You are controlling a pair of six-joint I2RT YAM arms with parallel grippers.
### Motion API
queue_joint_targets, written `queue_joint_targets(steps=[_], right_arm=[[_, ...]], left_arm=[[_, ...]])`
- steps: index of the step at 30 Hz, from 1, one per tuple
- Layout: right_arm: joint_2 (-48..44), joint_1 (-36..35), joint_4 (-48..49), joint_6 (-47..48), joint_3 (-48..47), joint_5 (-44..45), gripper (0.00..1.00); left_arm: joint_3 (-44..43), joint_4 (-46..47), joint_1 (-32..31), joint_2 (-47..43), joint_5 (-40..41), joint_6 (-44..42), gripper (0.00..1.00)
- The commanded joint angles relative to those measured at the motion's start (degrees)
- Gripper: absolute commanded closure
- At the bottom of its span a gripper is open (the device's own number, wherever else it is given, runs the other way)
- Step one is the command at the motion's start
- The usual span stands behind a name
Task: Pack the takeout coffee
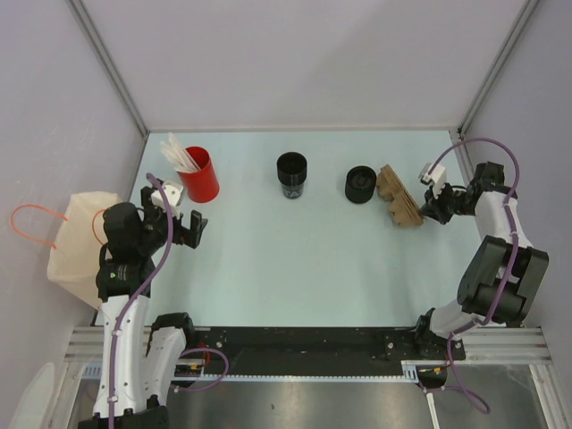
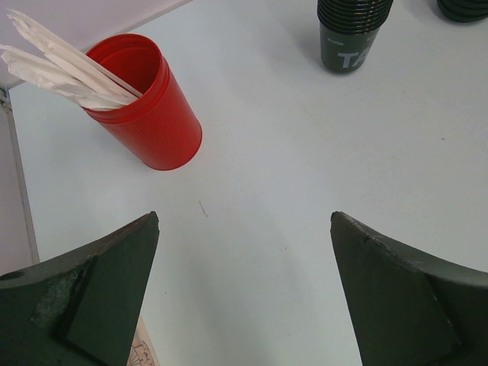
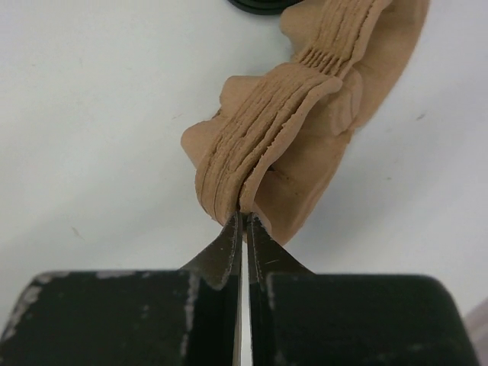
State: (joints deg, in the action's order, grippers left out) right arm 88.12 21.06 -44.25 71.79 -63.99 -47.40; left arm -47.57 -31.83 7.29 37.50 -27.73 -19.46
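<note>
Little was done — the small round black disposable cup (image 1: 291, 173) stood unpacked at the back of the worktop (image 1: 313, 268), my right gripper (image 3: 242, 221) was clamped on the edge of the stacked brown pulp carriers (image 3: 305, 130), and my left gripper (image 2: 244, 229) gaped open.

Plain pale grey walls (image 1: 295, 54) and metal corner rails (image 1: 105, 63) enclose an evenly lit pale blue table (image 1: 313, 268).

Left wrist view: takeout coffee (image 2: 352, 38) clipped by top edge at 1 o'clock — squat black piece (image 2: 465, 8) a sliver at 2 o'clock. Right wrist view: cardboard stack (image 3: 305, 137) runs off at 1 o'clock.
</note>
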Motion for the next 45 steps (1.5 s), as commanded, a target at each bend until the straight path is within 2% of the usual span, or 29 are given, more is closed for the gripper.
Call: queue_joint_targets(steps=[1,14,20,29,45], right_arm=[[-3.91,-3.29,5.05,-3.06,-0.70,4.50,1.00],[-10.24,-14.20,19.45,-3.33,9.66,23.83,1.00],[-14.64,-18.24,22.18,-0.95,13.97,28.40,1.00],[-17.80,-23.86,23.86,-0.95,15.64,33.68,1.00],[-17.89,-25.45,34.84,3.26,21.44,46.43,1.00]], left_arm=[[0.02,1.60,0.71,-0.49,-1.45,1.01,0.01],[0.11,1.51,0.80,-0.76,-1.63,0.92,0.01],[0.11,1.69,0.80,-0.93,-1.54,0.92,0.01],[0.20,1.69,0.71,-1.11,-1.45,0.92,0.01],[0.20,1.86,0.80,-1.37,-1.37,0.92,0.01]])
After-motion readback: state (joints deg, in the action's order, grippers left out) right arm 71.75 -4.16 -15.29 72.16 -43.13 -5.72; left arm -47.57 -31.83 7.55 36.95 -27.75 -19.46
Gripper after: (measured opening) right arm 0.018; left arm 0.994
